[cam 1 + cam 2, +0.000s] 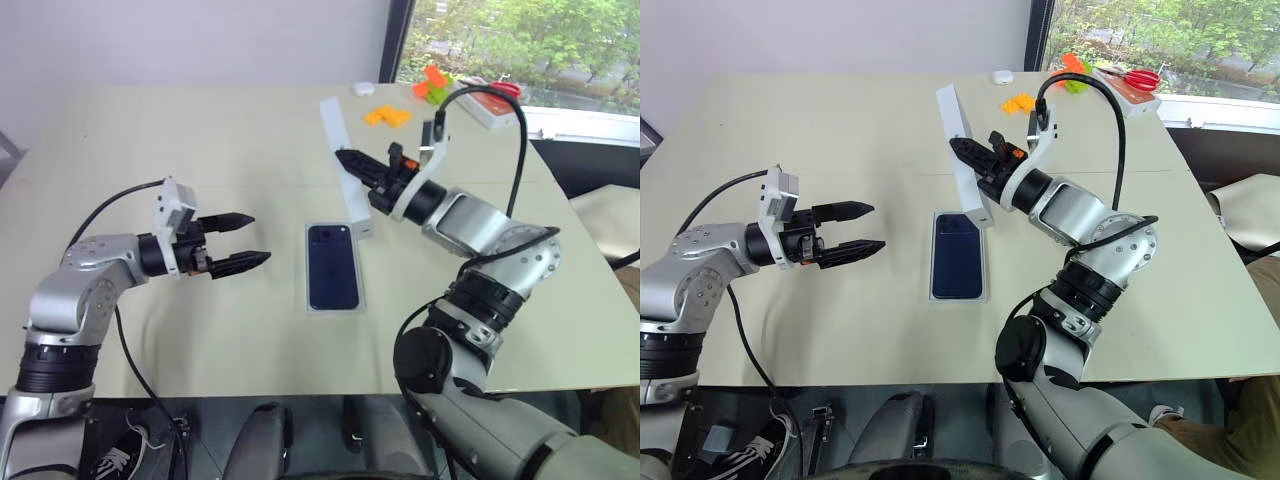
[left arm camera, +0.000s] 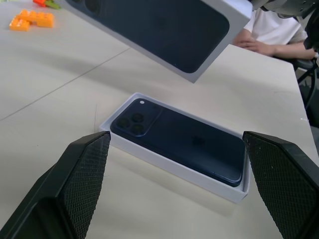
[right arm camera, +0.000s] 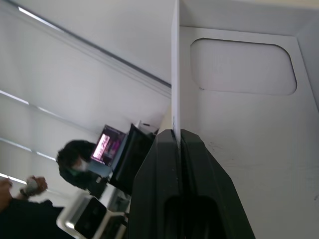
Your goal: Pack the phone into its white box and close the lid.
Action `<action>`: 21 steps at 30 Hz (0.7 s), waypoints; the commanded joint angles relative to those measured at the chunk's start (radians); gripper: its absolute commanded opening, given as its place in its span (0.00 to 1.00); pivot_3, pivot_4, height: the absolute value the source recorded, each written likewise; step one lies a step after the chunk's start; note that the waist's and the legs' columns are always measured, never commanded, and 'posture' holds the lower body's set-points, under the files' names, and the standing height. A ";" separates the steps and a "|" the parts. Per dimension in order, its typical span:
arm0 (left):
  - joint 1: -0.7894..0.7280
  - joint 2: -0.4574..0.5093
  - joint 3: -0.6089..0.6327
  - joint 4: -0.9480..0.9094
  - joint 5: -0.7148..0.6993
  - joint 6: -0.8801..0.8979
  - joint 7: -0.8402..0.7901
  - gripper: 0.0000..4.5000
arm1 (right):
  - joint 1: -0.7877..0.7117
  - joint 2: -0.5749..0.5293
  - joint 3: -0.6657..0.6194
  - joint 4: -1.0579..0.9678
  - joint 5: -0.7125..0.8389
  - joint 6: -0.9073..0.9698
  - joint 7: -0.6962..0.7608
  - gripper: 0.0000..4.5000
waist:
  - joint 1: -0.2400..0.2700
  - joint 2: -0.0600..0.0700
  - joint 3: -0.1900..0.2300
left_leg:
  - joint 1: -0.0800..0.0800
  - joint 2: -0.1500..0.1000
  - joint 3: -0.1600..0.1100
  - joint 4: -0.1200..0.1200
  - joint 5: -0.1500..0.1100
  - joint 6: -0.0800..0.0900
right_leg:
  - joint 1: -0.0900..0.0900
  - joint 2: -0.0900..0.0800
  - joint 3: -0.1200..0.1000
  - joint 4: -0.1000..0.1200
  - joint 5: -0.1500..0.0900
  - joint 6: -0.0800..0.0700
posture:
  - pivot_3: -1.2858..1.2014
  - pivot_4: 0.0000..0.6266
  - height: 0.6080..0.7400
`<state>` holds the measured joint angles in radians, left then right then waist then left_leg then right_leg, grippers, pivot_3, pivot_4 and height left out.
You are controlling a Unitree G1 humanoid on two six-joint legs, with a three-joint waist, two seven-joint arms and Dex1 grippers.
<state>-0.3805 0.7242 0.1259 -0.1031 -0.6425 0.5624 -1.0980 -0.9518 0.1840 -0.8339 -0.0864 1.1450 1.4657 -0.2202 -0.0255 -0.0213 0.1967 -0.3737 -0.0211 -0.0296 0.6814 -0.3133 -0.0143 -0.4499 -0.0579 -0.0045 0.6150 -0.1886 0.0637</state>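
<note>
The dark navy phone lies camera-side up inside the white box at the table's middle. Above and just behind the box, the lid hangs tilted on edge, its phone picture facing the left arm. My right gripper is shut on the lid's side wall; the right wrist view shows the wall pinched between the fingers and the lid's white inside. My left gripper hovers level to the left of the box, open and empty, with its fingers framing the phone.
Orange bricks, green and orange pieces, a small white object and red scissors lie at the table's far right. A person sits beyond the table.
</note>
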 commanded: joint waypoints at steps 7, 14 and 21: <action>0.009 -0.007 0.031 -0.054 -0.031 0.017 0.031 1.00 | 0.144 0.143 0.246 0.035 0.441 -0.249 -0.270 0.01 | -0.020 0.000 0.000 | 0.000 0.000 0.000 0.000 0.000 0.000 | 0.000 0.001 0.000 0.000 0.000 0.000 | 0.52 0.24 1.00; 0.006 -0.010 0.023 -0.052 -0.031 0.020 0.033 1.00 | 0.262 0.051 0.436 0.023 0.642 -0.402 -0.358 0.01 | -0.019 0.000 0.000 | 0.000 0.001 0.000 0.000 0.000 0.000 | 0.000 0.002 0.000 0.000 0.000 0.000 | 0.52 0.24 1.00; 0.010 -0.013 0.026 -0.057 -0.033 0.023 0.036 1.00 | 0.355 -0.006 0.578 -0.014 0.724 -0.545 -0.369 0.01 | -0.022 0.001 0.000 | -0.001 0.000 0.003 0.000 -0.001 0.002 | -0.001 0.001 0.002 -0.001 -0.001 0.002 | 0.52 0.24 1.00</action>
<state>-0.3645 0.7072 0.1360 -0.1278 -0.6589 0.5845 -1.0635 -0.5860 0.1322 -0.2962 -0.0402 1.8043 0.9544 -0.6028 -0.0479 -0.0203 0.1966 -0.3746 -0.0206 -0.0258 0.6816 -0.3142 -0.0126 -0.4514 -0.0568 -0.0014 0.6139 -0.1896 0.0655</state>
